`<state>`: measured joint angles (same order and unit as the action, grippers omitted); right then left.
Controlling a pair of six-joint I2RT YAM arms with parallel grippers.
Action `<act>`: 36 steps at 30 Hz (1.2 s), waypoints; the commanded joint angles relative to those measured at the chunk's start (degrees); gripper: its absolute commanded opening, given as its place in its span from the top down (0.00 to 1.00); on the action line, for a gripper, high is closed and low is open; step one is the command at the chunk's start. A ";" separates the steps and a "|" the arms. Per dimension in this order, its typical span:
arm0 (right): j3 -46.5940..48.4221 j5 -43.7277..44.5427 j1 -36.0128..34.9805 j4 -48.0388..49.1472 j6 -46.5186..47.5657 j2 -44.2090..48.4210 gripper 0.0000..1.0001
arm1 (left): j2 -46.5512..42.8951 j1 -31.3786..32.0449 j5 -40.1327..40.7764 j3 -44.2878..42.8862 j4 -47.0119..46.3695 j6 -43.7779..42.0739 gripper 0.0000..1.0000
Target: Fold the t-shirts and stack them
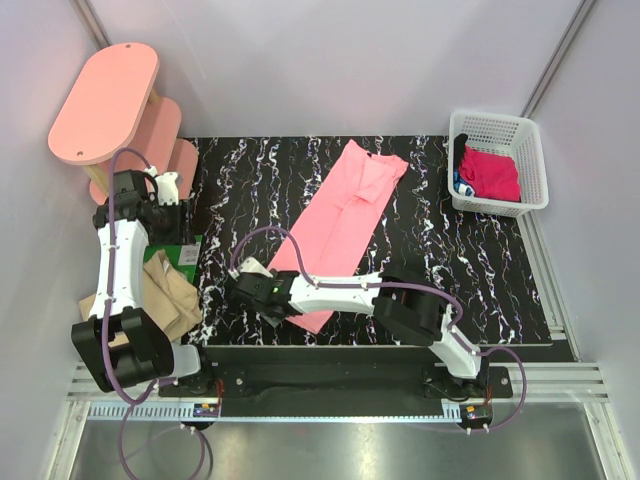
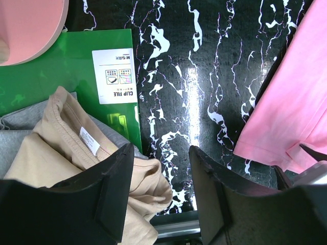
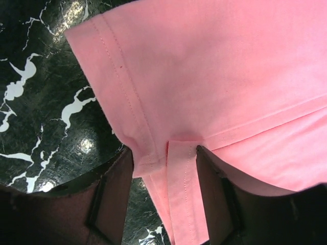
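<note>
The salmon-pink t-shirt (image 1: 345, 220) lies folded into a long strip, running diagonally across the black marble table (image 1: 470, 270). My right gripper (image 1: 262, 295) is open at its near hem. In the right wrist view the gripper (image 3: 164, 189) straddles a fold of that hem (image 3: 179, 173) without pinching it. The tan-beige t-shirt (image 1: 165, 295) lies crumpled at the table's near left. My left gripper (image 1: 168, 205) hangs open above that side. In the left wrist view the gripper (image 2: 161, 194) is empty, with the tan shirt (image 2: 61, 148) under its left finger. The magenta-red t-shirt (image 1: 490, 172) lies in the basket.
The white lattice basket (image 1: 530, 130) stands at the far right. Pink oval shelf boards (image 1: 105, 100) stand at the far left. A green clip file (image 2: 76, 66) and grey cloth (image 2: 15, 132) lie under the tan shirt.
</note>
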<state>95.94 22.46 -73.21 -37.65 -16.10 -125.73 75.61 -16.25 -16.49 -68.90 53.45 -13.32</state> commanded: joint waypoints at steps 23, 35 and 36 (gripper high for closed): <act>-7.60 -6.64 0.26 -5.16 -4.74 -4.00 0.51 | -1.61 -0.62 -0.56 -2.20 -1.24 -1.35 0.47; -12.01 -14.10 2.11 -0.67 -5.96 -2.59 0.79 | -1.70 -0.89 0.14 -2.11 -1.24 -1.36 0.47; -11.92 -14.46 2.11 -0.67 -6.05 -2.76 0.81 | -1.70 -0.89 0.14 -2.11 -1.16 -1.44 0.47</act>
<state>88.84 15.68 -71.53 -30.59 -21.04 -122.21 75.48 -16.69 -16.40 -69.01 53.47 -13.78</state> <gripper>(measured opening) 0.239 0.526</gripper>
